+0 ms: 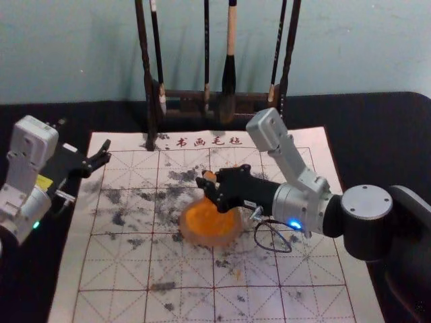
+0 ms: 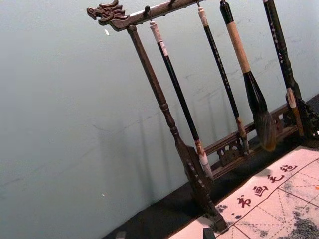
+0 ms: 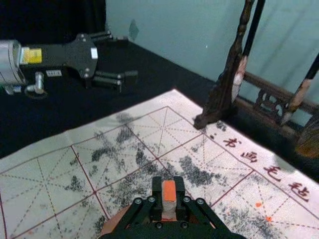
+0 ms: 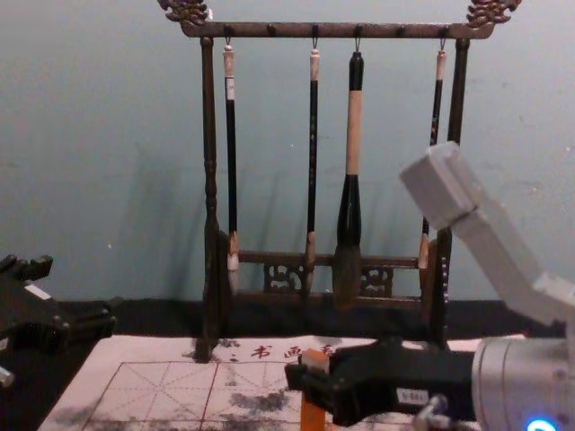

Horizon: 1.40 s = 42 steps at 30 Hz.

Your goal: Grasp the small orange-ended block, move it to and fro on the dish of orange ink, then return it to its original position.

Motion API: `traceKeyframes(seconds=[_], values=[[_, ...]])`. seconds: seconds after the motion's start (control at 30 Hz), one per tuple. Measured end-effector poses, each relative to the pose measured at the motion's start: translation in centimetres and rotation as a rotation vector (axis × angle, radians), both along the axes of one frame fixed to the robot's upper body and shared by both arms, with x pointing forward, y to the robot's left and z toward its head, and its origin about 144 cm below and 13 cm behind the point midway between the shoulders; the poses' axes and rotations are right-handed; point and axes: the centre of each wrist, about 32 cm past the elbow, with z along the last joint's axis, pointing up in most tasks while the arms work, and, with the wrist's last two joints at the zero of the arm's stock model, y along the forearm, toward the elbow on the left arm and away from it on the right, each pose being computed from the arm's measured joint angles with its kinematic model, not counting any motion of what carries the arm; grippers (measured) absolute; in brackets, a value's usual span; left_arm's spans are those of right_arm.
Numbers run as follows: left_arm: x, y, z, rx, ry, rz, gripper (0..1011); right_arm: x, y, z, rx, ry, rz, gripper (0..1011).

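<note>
over the mat, near the ink dish, the right gripper pinches the orange-ended block upright in its jaws, likely to wet its lower end (contact unclear); the left gripper, jaws spread, hangs near the mat's far left corner.

We see a calligraphy workspace: a carved dark-wood rack hung with slender and thick brushes at the far edge of a white, red-gridded, ink-smudged mat, which carries a round dish of orange ink.
</note>
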Motion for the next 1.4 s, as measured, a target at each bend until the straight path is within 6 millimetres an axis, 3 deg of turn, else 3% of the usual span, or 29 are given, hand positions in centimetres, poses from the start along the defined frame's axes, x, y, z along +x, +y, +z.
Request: traceKeyframes(seconds=[0.37,0.67,1.0,1.4], values=[[0.0,0.0,0.0,0.0,0.0,0.0,1001,-1.1,-1.6,3.0,0.088,-0.081,-0.046,110],[0.0,0.0,0.0,0.0,0.0,0.0,1001,-3.5,-3.9,4.7,0.138,-0.118,-0.148,111],[0.0,0.0,0.0,0.0,0.0,0.0,1001,-6.2,-5.3,3.5,0.108,-0.078,-0.271,111],[0.0,0.0,0.0,0.0,0.0,0.0,1001,-7.1,-5.7,1.9,0.059,-0.053,-0.286,110]])
